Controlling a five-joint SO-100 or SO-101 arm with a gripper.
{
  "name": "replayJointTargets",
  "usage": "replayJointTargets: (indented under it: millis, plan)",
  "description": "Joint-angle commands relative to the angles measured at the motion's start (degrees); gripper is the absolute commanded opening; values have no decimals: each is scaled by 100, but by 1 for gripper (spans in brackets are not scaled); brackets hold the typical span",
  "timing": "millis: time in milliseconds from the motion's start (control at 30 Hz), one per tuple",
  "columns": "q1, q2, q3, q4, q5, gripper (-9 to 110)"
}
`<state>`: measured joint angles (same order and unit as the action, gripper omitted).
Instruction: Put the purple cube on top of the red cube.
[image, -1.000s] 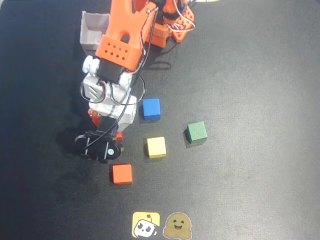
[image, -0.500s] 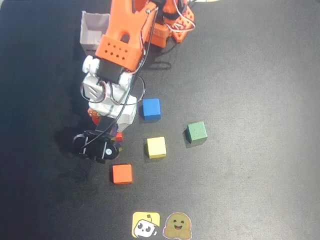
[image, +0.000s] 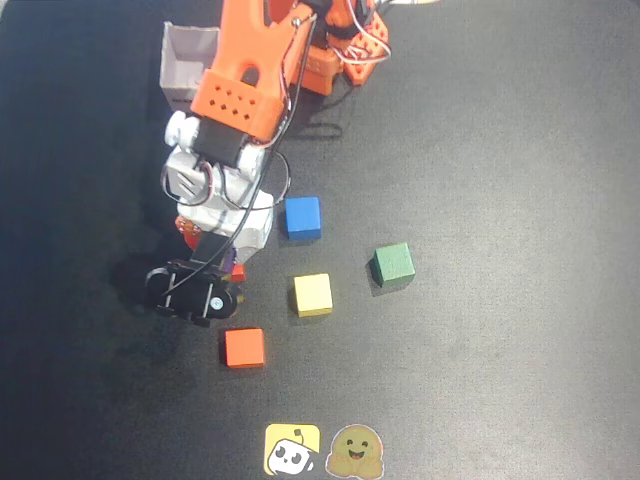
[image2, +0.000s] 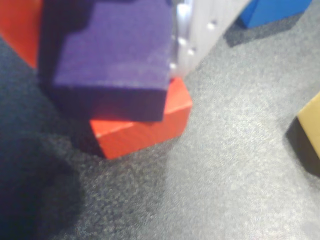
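In the wrist view the purple cube (image2: 117, 52) fills the upper left. It sits between an orange finger (image2: 17, 27) on its left and a white finger (image2: 200, 30) on its right, so my gripper (image2: 107, 50) is shut on it. The cube's left side is in dark shadow. Right beneath it is the red cube (image2: 145, 125), whose near right corner sticks out; the purple cube looks to rest on it, offset to the left. In the overhead view my gripper (image: 222, 262) covers both cubes; only a sliver of the red cube (image: 238, 272) shows.
In the overhead view a blue cube (image: 302, 217), a yellow cube (image: 313, 294), a green cube (image: 393, 264) and an orange-red cube (image: 244, 347) lie around the gripper. A grey open box (image: 190, 65) stands at the back beside the arm's base. Two stickers (image: 292, 450) lie near the front.
The black part at the gripper's tip has shifted a few pixels to the left in the overhead view. The cubes on the mat have not moved.
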<state>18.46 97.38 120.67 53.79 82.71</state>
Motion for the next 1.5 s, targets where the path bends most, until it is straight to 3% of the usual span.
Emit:
replayJointTargets:
  millis: [0, 667, 1133, 1233, 1333, 1467]
  plan:
    - [-18, 123, -26, -53, 62, 16]
    - [-185, 589, 44, -290, 88, 20]
    - [-211, 1529, 264, -325, -448, 19]
    - [-211, 1819, 378, -466, -905, 14]
    - [-220, 2039, 431, -501, -1169, 1]
    - [-466, 2426, 686, -598, -1292, 0]
